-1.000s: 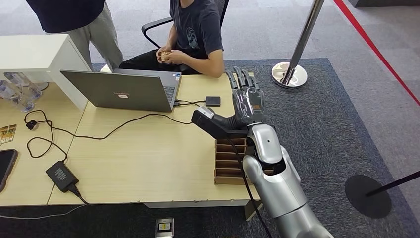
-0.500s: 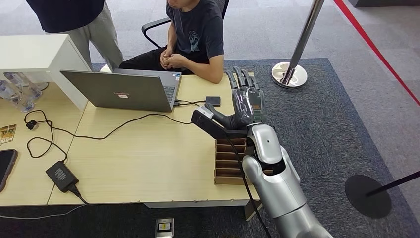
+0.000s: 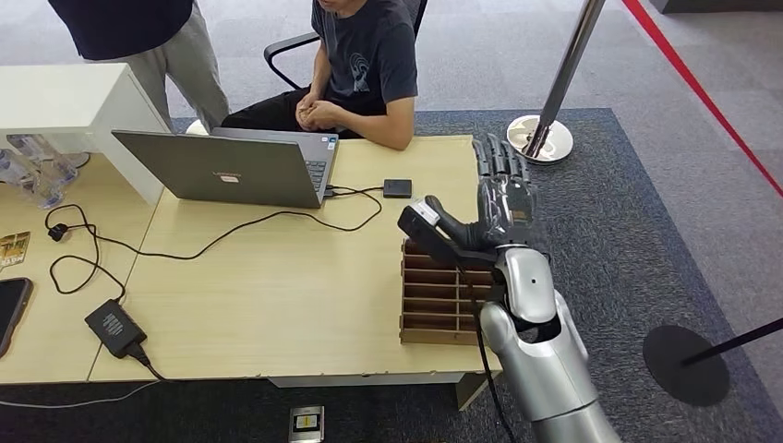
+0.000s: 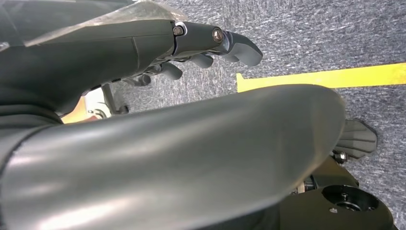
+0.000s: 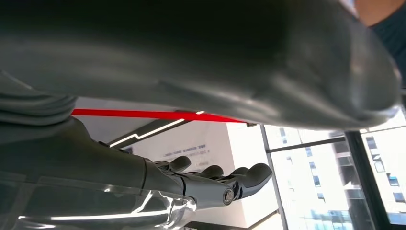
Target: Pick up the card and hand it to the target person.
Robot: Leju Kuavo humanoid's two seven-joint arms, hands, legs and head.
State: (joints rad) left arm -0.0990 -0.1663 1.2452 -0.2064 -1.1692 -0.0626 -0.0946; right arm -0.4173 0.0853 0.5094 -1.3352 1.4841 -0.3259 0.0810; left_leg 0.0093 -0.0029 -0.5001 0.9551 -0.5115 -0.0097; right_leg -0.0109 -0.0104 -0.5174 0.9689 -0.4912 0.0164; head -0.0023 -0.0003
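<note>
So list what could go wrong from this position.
1. The right hand hovers open above the wooden rack; lowering carelessly could make the fingers strike its dividers.
2. I can't see a card in the rack's slots, so the grasp may close on nothing.
3. The laptop cable lies nearby and could snag.

An open laptop [image 3: 226, 169], a cabled power brick [image 3: 115, 327] and a wooden slotted rack [image 3: 441, 291] sit on the table [image 3: 277, 295].
</note>
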